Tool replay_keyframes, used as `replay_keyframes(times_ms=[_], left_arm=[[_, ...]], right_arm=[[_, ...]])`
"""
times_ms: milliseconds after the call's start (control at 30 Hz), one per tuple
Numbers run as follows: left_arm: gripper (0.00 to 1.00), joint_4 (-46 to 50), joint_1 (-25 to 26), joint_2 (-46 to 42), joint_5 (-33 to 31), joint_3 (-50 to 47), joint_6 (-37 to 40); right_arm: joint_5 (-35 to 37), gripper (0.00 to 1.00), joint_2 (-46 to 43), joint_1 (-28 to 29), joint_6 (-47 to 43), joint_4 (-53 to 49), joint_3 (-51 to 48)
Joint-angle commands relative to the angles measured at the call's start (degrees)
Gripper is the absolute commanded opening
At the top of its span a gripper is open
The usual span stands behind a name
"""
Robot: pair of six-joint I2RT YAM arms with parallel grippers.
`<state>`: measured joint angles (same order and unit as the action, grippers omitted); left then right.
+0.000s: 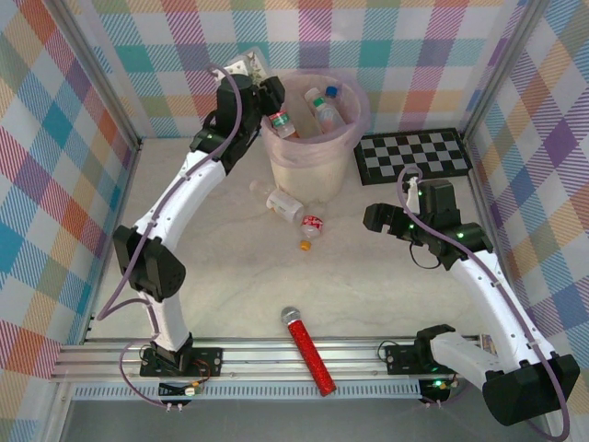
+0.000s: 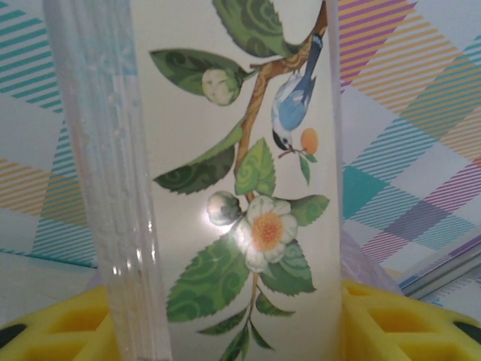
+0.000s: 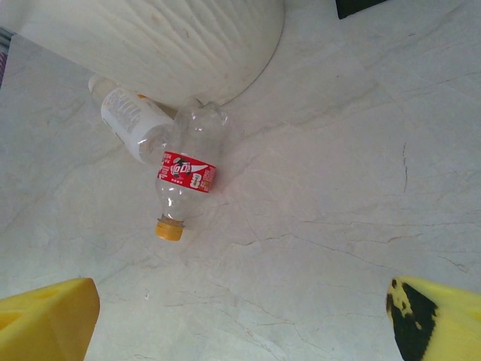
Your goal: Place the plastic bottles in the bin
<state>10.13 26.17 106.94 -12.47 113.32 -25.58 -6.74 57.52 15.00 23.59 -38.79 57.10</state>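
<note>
At the upper left of the top view, the left fingers (image 2: 391,323) clamp a clear floral-label bottle (image 2: 248,188) just beside the rim of the bin (image 1: 308,170), not plainly over its mouth. To drop it cleanly, I judge the bottle should travel rightward past the pink liner (image 1: 363,103) before the fingers part, or it may glance off the rim. The right fingers (image 3: 45,323) stand wide apart and empty above the tabletop (image 3: 338,188), facing a red-label bottle (image 3: 184,188) and a white-label bottle (image 3: 131,120) at the bin's foot.
</note>
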Motion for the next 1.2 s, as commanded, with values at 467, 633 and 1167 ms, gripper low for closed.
replay_keyframes(times_ms=[467,633,1167], left_arm=[[0.72,10.49,0.53,6.6,8.71,5.6,0.49],[0.91,9.35,0.53,3.58,5.85,6.42,4.67],[0.56,15.0,0.58,16.15,6.36,26.07,9.68]], right_arm=[[-1.61,0.98,-0.65,-0.24,1.52,0.69,-0.49],[-1.38,0.98,-0.15,-0.24,1.27,0.77,-0.26],[-2.3,0.98,1.11,-0.24,1.54,1.69,-0.76]])
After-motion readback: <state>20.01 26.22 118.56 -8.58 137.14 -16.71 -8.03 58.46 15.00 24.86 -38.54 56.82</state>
